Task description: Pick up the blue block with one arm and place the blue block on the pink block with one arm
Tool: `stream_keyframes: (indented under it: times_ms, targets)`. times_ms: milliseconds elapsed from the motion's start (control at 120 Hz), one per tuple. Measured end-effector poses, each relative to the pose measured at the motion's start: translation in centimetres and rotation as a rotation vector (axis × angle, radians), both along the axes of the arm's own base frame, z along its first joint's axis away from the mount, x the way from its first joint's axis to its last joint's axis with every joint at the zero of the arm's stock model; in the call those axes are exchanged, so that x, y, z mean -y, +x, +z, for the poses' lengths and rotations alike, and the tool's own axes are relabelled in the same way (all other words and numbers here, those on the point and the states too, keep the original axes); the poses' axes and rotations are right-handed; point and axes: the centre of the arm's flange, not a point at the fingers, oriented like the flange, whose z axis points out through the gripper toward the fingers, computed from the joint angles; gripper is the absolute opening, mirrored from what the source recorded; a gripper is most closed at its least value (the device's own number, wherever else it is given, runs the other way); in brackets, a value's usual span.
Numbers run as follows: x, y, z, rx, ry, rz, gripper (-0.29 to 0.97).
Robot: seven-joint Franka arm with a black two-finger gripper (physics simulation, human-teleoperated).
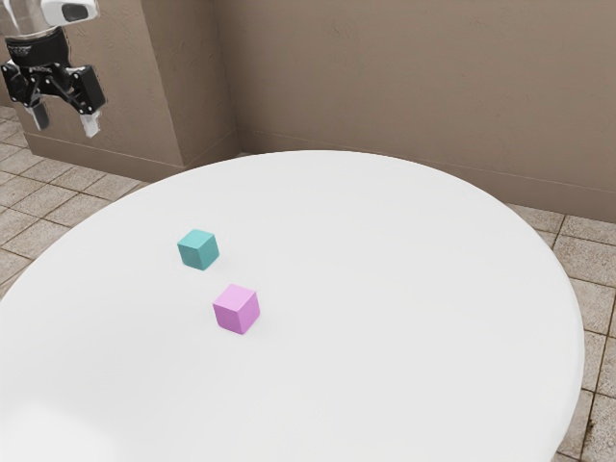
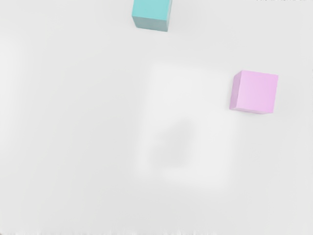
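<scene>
Bright, even light. White surface almost washed out. Faint soft shadows under blue block and pink block. Wrist view: pale grey smudge mid-surface.

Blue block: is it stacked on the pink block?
No, the blue block sits on the table, apart from the pink block.

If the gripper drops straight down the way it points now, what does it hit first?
Most likely the bare table. The gripper hangs high, pointing down; in the wrist view the blue block and pink block both sit off centre, so neither lies in its line. Exact landing spot is unclear.
</scene>
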Motion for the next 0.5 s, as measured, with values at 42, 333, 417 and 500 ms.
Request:
stream_keyframes:
  times_ms: [42, 333, 417, 500]
  targets:
    - [-0.6, -0.2, -0.1, 0.001, -0.014, 0.01, 0.68]
    - [4.9, -1.8, 10.1, 0.174, 0.059, -0.078, 0.68]
    - [5.5, -1.8, 11.9, 0.207, 0.082, -0.088, 0.68]
    - [1.4, 2.1, 6.7, 0.118, 0.11, -0.027, 0.68]
